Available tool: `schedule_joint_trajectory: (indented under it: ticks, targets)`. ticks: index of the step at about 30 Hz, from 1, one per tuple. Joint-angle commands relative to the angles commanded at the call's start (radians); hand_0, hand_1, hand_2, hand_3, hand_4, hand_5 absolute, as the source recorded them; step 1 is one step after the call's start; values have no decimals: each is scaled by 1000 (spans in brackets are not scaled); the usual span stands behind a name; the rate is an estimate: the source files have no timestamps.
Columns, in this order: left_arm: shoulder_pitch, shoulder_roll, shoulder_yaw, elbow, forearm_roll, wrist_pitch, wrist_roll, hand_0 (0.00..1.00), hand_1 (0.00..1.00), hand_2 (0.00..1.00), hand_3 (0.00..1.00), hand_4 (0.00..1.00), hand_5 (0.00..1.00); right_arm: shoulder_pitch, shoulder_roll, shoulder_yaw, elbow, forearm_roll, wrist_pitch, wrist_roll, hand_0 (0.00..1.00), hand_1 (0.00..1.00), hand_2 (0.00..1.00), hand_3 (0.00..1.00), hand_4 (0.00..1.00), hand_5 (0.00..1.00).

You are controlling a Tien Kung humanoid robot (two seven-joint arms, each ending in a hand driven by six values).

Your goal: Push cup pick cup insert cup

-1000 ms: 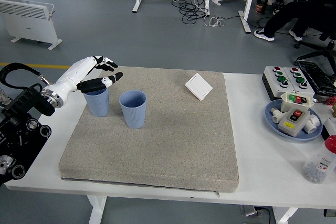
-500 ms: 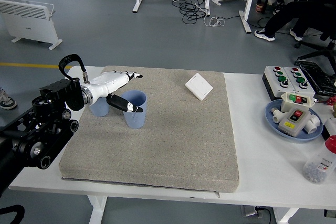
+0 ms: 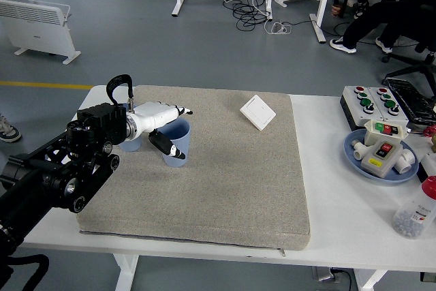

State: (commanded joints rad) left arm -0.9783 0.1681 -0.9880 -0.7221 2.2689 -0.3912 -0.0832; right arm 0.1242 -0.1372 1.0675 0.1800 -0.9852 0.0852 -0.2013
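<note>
Closing left hand [image 3: 165, 131] around ribbed light-blue plastic cup [image 3: 178, 142] on grey felt mat [image 3: 225, 182], thumb outside wall, fingers over rim | second blue cup [image 3: 131, 144] just left (mostly hidden by the wrist) | lift and insertion not yet done, judging by both cups standing

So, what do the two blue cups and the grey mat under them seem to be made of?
The right blue cup looks like matte plastic: even colour, faint vertical ribs, no shine. The left blue cup is mostly hidden behind the left hand, but its visible part looks the same. The grey mat seems to be felt or foam with a fabric cover: speckled, dull, with thick soft edges.
</note>
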Motion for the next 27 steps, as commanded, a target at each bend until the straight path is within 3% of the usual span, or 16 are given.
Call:
schedule_joint_trajectory:
  ticks: [4, 5, 10, 11, 16, 17, 27]
  targets:
    - [-12, -8, 4, 19, 0, -4, 0, 926, 900, 998, 959, 840, 218, 3, -1, -2, 0, 3, 0, 0, 775, 684, 683, 568, 132, 473]
    - [-13, -10, 4, 23, 0, -3, 0, 787, 821, 967, 785, 780, 156, 3, -1, -2, 0, 4, 0, 0, 775, 684, 683, 569, 133, 473]
    - [-19, -15, 15, 41, 0, 6, -5, 787, 821, 967, 785, 780, 156, 5, -2, -3, 0, 4, 1, 0, 775, 684, 683, 569, 133, 473]
    - [-19, -16, 18, 42, 0, 7, -7, 684, 742, 902, 610, 694, 91, 6, -2, -3, 0, 4, 1, 1, 775, 685, 683, 568, 133, 474]
    - [-18, -17, 27, 49, 0, 6, -11, 684, 742, 902, 610, 694, 91, 7, -3, -2, 0, 2, 1, 0, 775, 685, 683, 568, 133, 474]
    - [-18, -17, 27, 51, 0, 6, -12, 587, 705, 870, 524, 631, 59, 7, -3, -2, 0, 2, 1, 0, 775, 685, 683, 568, 133, 474]
    - [-12, -10, 28, 47, 0, -3, -13, 530, 699, 883, 509, 621, 67, 7, -3, 0, 0, 0, 1, 0, 776, 685, 683, 568, 133, 473]
